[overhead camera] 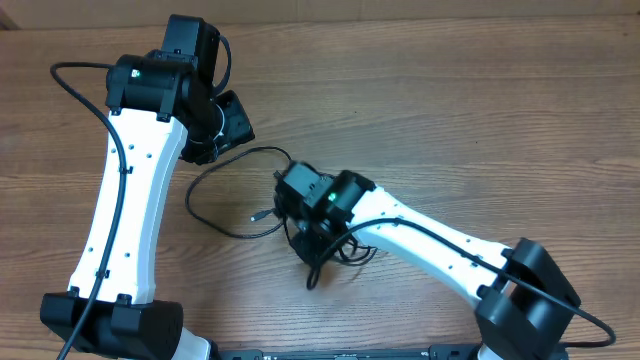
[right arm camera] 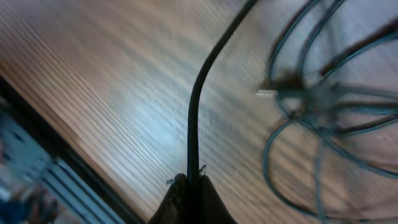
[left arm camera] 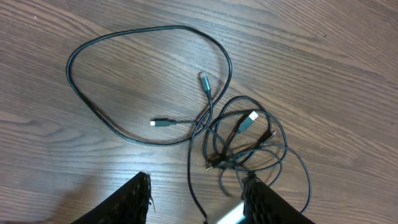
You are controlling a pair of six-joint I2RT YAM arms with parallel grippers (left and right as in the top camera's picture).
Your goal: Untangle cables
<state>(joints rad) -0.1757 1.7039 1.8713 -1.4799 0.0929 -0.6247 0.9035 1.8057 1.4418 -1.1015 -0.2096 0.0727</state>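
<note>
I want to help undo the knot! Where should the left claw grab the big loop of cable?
Grab the big loop on its far curve, coming straight down from above. There a single strand lies flat on the table, away from the tangle, so the open left claw can straddle it alone.

matt black rubbery cables (left arm camera: 219,162), grained wood table (left arm camera: 323,50)

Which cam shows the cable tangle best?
Left wrist: the cables lie nearly whole and sharp, with loop, plugs and knot. Overhead, the right arm covers the knot. Right wrist shows only blurred strands, close up.
</note>
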